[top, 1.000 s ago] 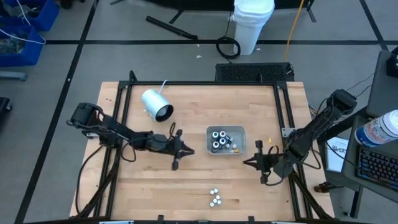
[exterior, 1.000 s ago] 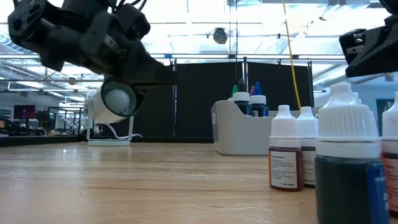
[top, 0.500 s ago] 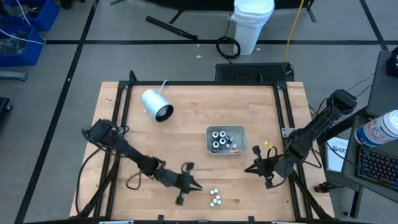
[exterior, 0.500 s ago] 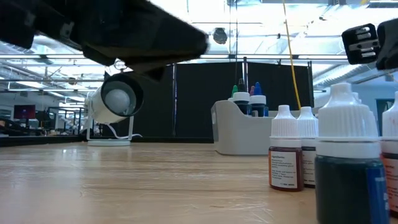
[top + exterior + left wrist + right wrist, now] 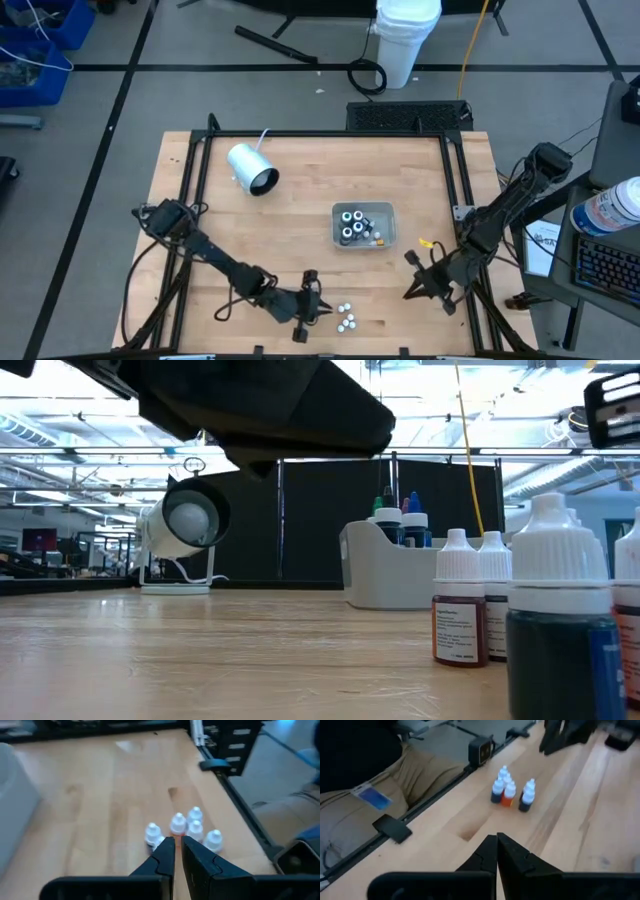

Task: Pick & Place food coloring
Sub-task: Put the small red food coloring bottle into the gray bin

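Left gripper (image 5: 174, 851), jaws nearly shut and empty, faces 6 loose food coloring bottles (image 5: 182, 827); spread them, then straddle 1 cap squarely.

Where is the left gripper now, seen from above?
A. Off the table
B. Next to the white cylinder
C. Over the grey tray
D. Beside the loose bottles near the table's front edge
D: in the high view the left gripper sits just left of the loose food coloring bottles, well clear of the grey tray.
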`<action>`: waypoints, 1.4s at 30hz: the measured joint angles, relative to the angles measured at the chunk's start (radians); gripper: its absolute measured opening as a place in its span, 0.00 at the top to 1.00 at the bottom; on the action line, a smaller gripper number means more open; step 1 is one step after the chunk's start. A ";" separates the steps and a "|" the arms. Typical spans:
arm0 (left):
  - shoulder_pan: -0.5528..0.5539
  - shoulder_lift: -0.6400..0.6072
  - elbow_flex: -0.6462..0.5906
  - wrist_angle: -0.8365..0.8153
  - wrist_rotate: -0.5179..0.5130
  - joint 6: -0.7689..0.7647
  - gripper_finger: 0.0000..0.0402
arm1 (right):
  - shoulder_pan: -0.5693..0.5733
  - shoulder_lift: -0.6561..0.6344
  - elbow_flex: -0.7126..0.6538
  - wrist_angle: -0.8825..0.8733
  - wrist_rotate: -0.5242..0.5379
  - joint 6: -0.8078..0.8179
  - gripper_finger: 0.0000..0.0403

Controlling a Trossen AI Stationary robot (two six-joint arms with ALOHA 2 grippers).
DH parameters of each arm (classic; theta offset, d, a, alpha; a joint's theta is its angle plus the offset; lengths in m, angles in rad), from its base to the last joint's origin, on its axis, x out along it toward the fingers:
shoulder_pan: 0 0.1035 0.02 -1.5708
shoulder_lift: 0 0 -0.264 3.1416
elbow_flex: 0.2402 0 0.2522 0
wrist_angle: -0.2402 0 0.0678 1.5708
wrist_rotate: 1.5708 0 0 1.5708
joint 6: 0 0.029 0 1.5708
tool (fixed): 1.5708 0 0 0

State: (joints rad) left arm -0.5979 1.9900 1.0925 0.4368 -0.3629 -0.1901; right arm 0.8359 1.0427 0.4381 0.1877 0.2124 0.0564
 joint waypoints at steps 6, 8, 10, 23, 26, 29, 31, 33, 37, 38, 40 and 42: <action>0.005 0.001 0.006 -0.021 -0.006 -0.099 0.91 | 0.000 -0.005 0.000 0.044 0.000 -0.074 1.00; 0.006 0.000 0.006 -0.015 -0.008 -0.101 0.91 | 0.015 -0.016 0.000 0.023 0.000 -0.073 1.00; 0.004 0.000 0.006 -0.016 -0.008 -0.101 0.91 | 0.033 -0.035 0.000 0.005 0.028 -0.076 1.00; 0.049 0.000 0.005 0.105 -0.094 0.021 0.91 | 0.102 -0.243 -0.098 0.031 0.210 -0.114 1.00; 0.066 -0.001 0.016 0.045 -0.034 -0.112 0.91 | 0.102 -0.272 -0.133 0.085 0.210 -0.128 1.00; 0.074 0.038 0.103 -0.098 -0.035 -0.184 0.91 | 0.102 -0.293 -0.151 0.122 0.209 -0.139 1.00; 0.073 0.074 0.178 -0.208 -0.051 -0.152 0.91 | 0.102 -0.302 -0.155 0.136 0.208 -0.149 1.00; 0.073 0.108 0.251 -0.256 -0.050 -0.102 0.91 | 0.102 -0.306 -0.155 0.146 0.207 -0.148 1.00; 0.074 0.140 0.294 -0.313 -0.025 -0.058 0.91 | 0.102 -0.311 -0.155 0.153 0.207 -0.113 1.00; 0.074 0.142 0.291 -0.319 -0.023 -0.059 0.91 | 0.102 -0.311 -0.155 0.152 0.205 -0.101 1.00; 0.070 0.142 0.289 -0.329 -0.020 -0.082 0.91 | 0.102 -0.311 -0.155 0.149 0.206 -0.094 1.00; 0.065 0.140 0.291 -0.331 0.010 -0.106 0.89 | 0.102 -0.311 -0.155 0.143 0.206 -0.097 1.00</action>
State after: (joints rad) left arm -0.5326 2.1295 1.3830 0.1057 -0.3530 -0.2961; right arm 0.9382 0.7315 0.2832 0.3311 0.4179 -0.0402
